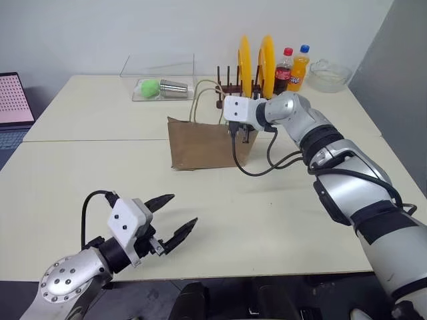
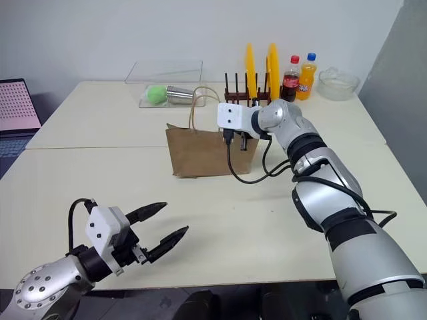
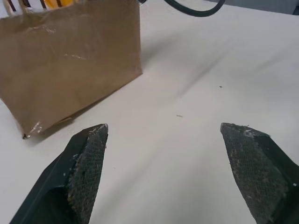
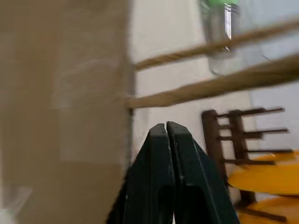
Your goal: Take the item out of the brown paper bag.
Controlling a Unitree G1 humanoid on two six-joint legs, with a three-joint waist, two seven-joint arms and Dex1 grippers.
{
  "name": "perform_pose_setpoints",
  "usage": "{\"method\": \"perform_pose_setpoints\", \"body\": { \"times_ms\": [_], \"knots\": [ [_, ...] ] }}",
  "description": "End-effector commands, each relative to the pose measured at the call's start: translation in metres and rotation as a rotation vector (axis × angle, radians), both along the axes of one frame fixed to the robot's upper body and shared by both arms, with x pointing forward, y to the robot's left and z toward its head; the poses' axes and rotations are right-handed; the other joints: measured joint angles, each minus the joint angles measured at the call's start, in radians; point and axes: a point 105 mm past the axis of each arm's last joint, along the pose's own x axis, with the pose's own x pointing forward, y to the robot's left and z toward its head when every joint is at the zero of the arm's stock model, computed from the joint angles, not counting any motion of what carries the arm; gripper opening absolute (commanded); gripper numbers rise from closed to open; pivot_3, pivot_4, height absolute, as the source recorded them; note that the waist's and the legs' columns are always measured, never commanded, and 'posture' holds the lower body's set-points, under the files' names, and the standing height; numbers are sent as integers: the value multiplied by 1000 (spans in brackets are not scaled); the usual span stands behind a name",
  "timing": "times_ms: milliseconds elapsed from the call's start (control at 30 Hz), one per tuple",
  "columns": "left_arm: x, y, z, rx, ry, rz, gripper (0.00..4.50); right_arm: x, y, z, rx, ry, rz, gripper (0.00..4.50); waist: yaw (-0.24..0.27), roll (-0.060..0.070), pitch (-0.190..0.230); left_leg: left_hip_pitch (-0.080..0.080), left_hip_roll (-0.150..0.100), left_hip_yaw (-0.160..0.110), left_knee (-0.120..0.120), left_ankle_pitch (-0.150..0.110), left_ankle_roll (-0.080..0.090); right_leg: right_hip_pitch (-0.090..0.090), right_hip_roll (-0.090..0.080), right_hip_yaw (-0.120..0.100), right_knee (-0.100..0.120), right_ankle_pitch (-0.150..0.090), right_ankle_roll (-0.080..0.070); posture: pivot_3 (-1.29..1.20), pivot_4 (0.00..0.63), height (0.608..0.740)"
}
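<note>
While the bag (image 1: 210, 143) stood upright mid-counter (image 1: 280, 200) before the rack (image 1: 237, 87), the right gripper (image 1: 240, 133), jaws together, hovered at its top edge and the left gripper (image 1: 175, 220) waited apart, nothing yet taken out.

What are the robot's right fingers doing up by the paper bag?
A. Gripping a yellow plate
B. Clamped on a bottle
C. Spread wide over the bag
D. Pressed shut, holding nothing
D. The right gripper has its two black fingers pressed flat together with nothing between them, beside the brown paper bag and its cord handles.
</note>
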Motion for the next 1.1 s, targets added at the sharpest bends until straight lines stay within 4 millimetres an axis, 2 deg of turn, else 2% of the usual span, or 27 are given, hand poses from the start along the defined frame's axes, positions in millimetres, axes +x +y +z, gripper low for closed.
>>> {"method": "perform_pose_setpoints", "body": {
  "times_ms": [33, 267, 467, 600, 900, 1100],
  "knots": [
    [-7, -5, 4, 40, -38, -71, 4047, -23, 8, 11, -64, 0, 224, 50, 0, 0, 0, 0, 0, 0, 0, 0, 0, 0, 0, 0, 0, 0, 0, 0, 150, 740],
    [-11, -1, -5, 85, -5, -147, 4047, -55, 6, -6, -111, 110, 428, 50, 1, 0, 0, 1, 0, 0, 0, 0, 0, 1, 0, 0, 0, 0, 0, 0, 150, 740],
    [-16, 2, -9, 95, 8, -169, 4047, -66, 4, -15, -121, 143, 462, 50, -2, 1, 0, 2, 1, 0, 0, 0, 0, 1, 0, 0, 0, -1, -1, 0, 150, 740],
    [-28, 10, -12, 113, 40, -180, 4047, -80, 5, -21, -106, 194, 502, 50, -2, 1, 0, 2, 1, 0, 0, 0, 0, 1, 0, 0, 0, -1, -2, 0, 150, 740],
    [-30, 16, -3, 114, 19, -178, 4047, -94, 13, -15, -48, 237, 527, 50, 1, 1, 0, 2, 2, 0, 0, 0, 0, 1, 0, -2, 1, -2, -3, 0, 150, 740],
    [-27, 20, 3, 69, -2, -136, 4047, -100, 10, -13, -41, 282, 528, 50, 1, 2, 1, 1, 2, -1, 0, 0, 0, 1, 0, -2, 0, -2, -3, 0, 150, 740]
  ]
}}
